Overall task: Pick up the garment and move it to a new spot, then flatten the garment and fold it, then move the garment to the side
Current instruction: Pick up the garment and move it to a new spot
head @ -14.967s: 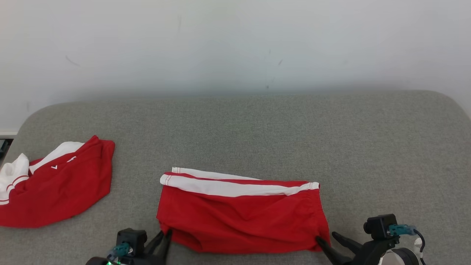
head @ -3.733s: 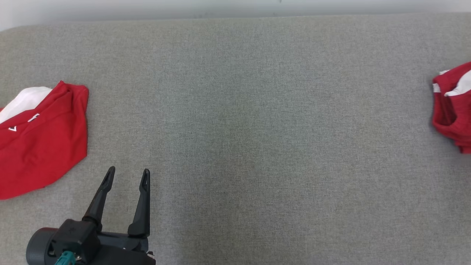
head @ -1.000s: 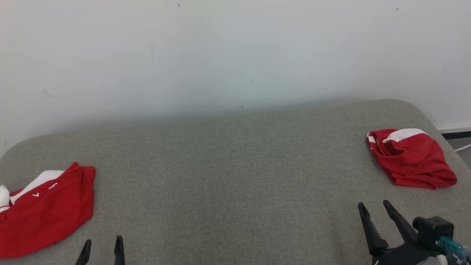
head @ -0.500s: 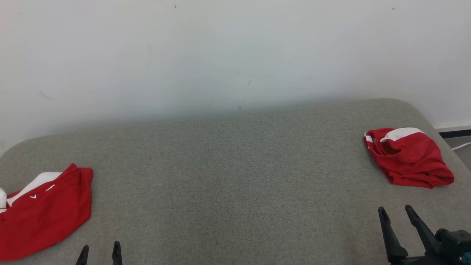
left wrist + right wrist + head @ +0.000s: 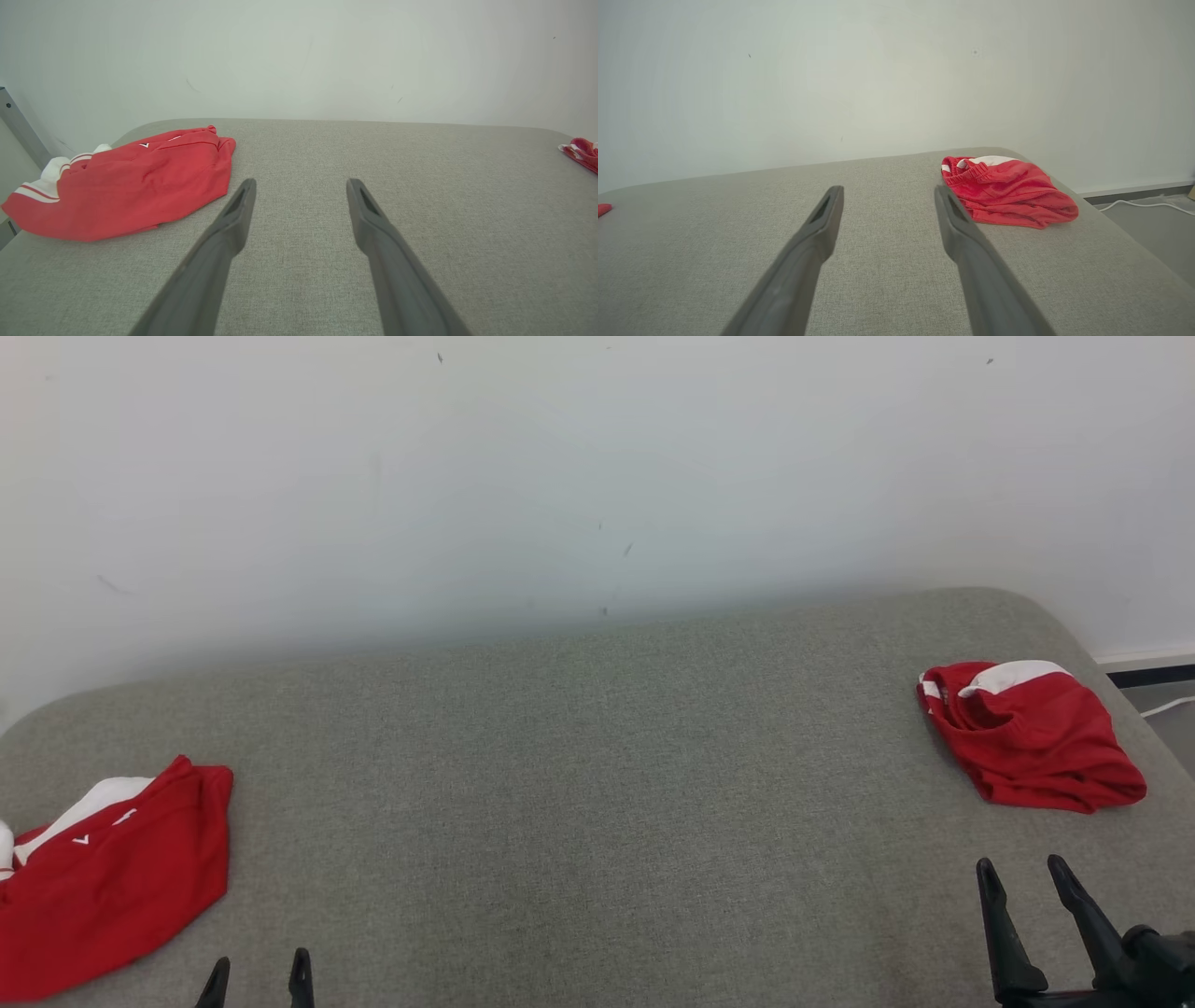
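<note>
Post (image 5: 19, 127) near red garment (image 5: 126, 186), left wrist view

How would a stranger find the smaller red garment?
Start at the grey padded table against the white wall and go to its right end. The smaller red garment lies there, a compact bundle showing a gathered waistband; the larger red garment at the left end spreads wider.

Grey surface (image 5: 597, 803) lies bare between folded garment (image 5: 1032, 747) and red heap (image 5: 112, 887).
</note>
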Robot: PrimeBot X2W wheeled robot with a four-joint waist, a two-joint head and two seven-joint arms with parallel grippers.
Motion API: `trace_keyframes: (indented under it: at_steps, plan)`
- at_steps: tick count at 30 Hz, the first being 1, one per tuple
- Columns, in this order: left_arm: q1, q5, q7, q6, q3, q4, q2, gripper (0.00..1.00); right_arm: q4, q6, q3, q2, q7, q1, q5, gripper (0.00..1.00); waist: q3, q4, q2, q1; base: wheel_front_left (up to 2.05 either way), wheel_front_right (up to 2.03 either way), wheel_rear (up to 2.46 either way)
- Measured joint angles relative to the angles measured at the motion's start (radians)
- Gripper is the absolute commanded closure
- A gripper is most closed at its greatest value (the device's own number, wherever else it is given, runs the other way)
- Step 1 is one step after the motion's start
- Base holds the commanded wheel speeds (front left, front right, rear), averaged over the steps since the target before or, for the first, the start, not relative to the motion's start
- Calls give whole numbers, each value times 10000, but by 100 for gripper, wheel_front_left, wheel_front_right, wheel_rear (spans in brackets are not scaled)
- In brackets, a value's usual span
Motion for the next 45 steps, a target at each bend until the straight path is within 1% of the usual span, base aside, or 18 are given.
trace_keyframes:
  at_steps: [30,37,45]
  plan:
    - [27,98,504,0,42,-447,-52,0,-894,0,-744,667,938,398,-922,0,-36,57,0,0,0,0,0]
    - [28,174,575,0,46,-487,-79,0,-968,0,-871,669,1137,456,-1022,0,-35,71,0,0,0,0,0]
    - [7,353,677,0,25,-497,-92,0,-1018,0,-1179,800,1233,784,-1064,0,-11,333,0,0,0,0,0]
